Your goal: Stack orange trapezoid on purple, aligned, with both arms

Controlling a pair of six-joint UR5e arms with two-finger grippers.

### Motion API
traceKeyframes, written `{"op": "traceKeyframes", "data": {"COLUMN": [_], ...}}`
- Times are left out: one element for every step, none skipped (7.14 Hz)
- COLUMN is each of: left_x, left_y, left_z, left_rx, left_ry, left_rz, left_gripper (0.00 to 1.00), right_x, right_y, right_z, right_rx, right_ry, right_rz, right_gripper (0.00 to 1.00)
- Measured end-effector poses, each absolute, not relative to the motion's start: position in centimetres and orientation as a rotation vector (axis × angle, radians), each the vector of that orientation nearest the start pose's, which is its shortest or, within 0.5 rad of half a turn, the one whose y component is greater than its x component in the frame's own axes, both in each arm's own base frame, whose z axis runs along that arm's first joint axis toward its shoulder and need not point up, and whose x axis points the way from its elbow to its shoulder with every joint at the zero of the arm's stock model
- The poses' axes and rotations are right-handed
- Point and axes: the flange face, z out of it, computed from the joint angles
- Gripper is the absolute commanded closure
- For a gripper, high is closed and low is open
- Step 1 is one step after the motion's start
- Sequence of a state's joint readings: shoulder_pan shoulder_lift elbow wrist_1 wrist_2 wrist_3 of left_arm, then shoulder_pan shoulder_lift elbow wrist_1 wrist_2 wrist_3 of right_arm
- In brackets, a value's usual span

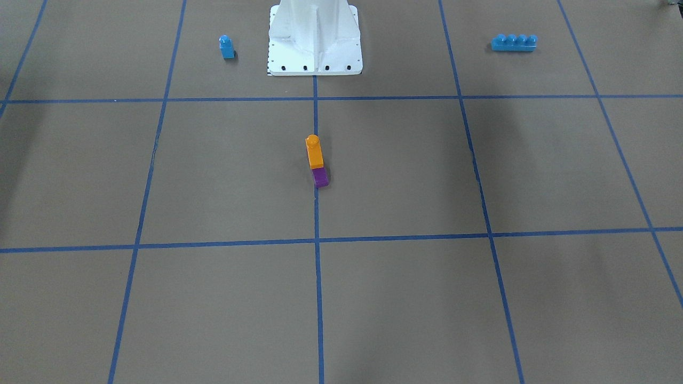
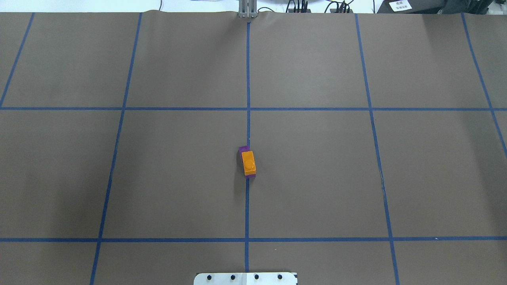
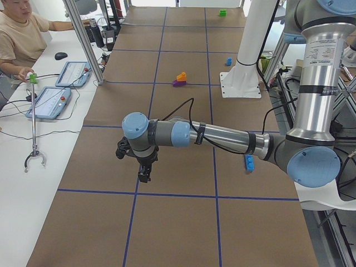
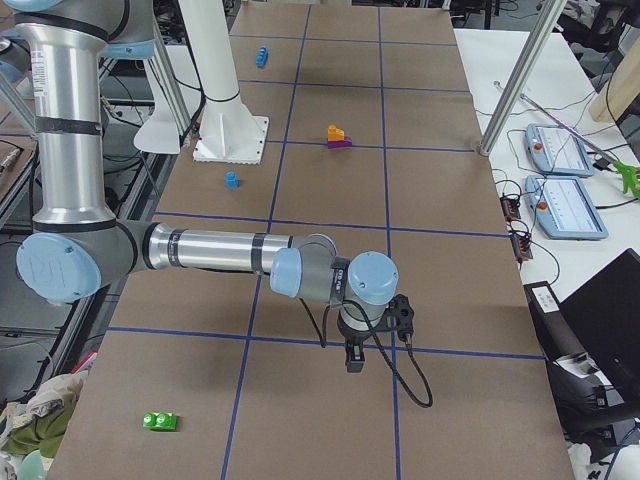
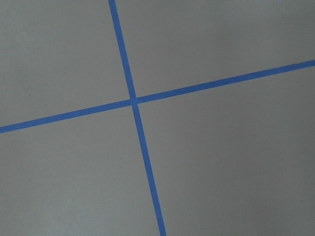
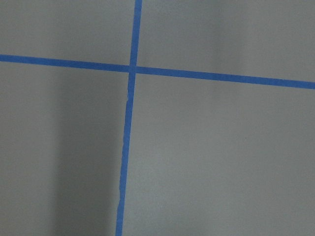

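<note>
Black and pointing down, the left claw (image 3: 143,177) hangs high over the brown paper desk (image 2: 317,178), close to a crossing of blue tape lines. It shows only in a side view, so I cannot tell whether it is wide or narrow. The right claw (image 4: 355,360) hangs the same way at the opposite end of the desk, and its spread cannot be told either. Both are well apart from the bricks.

At the desk's middle, on the centre tape line, the orange trapezoid (image 2: 248,162) sits on top of the purple (image 2: 244,149), stud up. From overhead a sliver of purple shows at its far edge.

Nearer the robot, a white pedestal (image 1: 315,42) stands between a small blue brick (image 1: 227,47) and a long blue brick (image 1: 514,42).
</note>
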State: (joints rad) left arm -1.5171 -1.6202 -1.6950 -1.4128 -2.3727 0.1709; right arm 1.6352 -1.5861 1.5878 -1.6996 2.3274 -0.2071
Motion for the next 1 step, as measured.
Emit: {"op": "traceKeyframes", "data": {"left_x": [-3.44], "left_y": [-51.09], "left_z": [58.44], "left_rx": [0.067], "left_ry": [0.8], "left_rz": [0.221], "left_gripper": [0.0], "right_x": [9.54], "right_y": [-47.03], "right_z": [67.09], "right_rx": [-0.017], "right_ry": [-0.765], "right_rz": [-0.087], "right_gripper": [0.0]}}
